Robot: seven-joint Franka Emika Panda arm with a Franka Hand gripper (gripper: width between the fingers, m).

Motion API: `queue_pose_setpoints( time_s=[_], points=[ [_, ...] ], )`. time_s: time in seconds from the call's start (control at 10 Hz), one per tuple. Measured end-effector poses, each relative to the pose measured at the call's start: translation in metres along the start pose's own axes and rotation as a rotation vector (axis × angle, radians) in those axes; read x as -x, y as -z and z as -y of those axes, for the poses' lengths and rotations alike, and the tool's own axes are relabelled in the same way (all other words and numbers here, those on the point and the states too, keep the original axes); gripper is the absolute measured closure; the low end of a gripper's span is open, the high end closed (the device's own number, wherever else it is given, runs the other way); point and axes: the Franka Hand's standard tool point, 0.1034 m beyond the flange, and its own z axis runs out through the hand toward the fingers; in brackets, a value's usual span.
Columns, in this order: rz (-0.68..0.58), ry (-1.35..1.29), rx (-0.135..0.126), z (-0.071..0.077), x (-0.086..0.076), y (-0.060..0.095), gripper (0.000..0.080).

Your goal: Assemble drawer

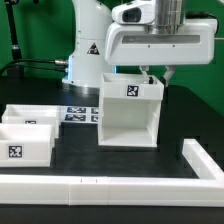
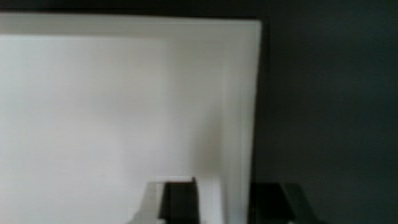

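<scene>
Surface: black tabletop, with a green backdrop across the exterior view's back
Housing: large white plastic cube-like open housing of the drawer stands upright near the middle of the table, its opening towards the camera and a black-and-white square tag on its upper front
Gripper: two-finger gripper of the white arm sits at the housing's top edge on the exterior view's right; in the wrist view its dark fingers straddle a thin white wall, and I cannot tell whether they pinch it or stand loose
Trays: shallow white plastic front tray, tagged, and rear tray lie at the exterior view's left, apart from the housing
Marker board: flat white marker board lies between the trays and the housing
Rail: long low white rail runs along the near edge and turns up at the exterior view's right
</scene>
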Motion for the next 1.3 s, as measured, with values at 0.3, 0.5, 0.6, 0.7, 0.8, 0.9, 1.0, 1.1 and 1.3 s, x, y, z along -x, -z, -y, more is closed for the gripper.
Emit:
queue_pose_setpoints(
  time_s=[0.3,0.5,0.6,0.7,0.8,0.9,1.0,1.1,1.3],
  points=[
    [0.0,0.0,0.0,0.0,0.0,0.0,0.0763],
    [0.0,0.0,0.0,0.0,0.0,0.0,0.0763],
    [0.0,0.0,0.0,0.0,0.0,0.0,0.0763],
    [0.0,0.0,0.0,0.0,0.0,0.0,0.0763],
    [0.0,0.0,0.0,0.0,0.0,0.0,0.0762],
    [0.0,0.007,0.0,-0.001,-0.001,0.001,0.0762],
    [-0.009,0.025,-0.003,-0.006,-0.01,0.005,0.0762],
    [-0.02,0.023,-0.008,-0.011,-0.023,0.006,0.0762],
    [-0.038,0.011,-0.018,-0.015,-0.049,0.007,0.0762]
  ],
)
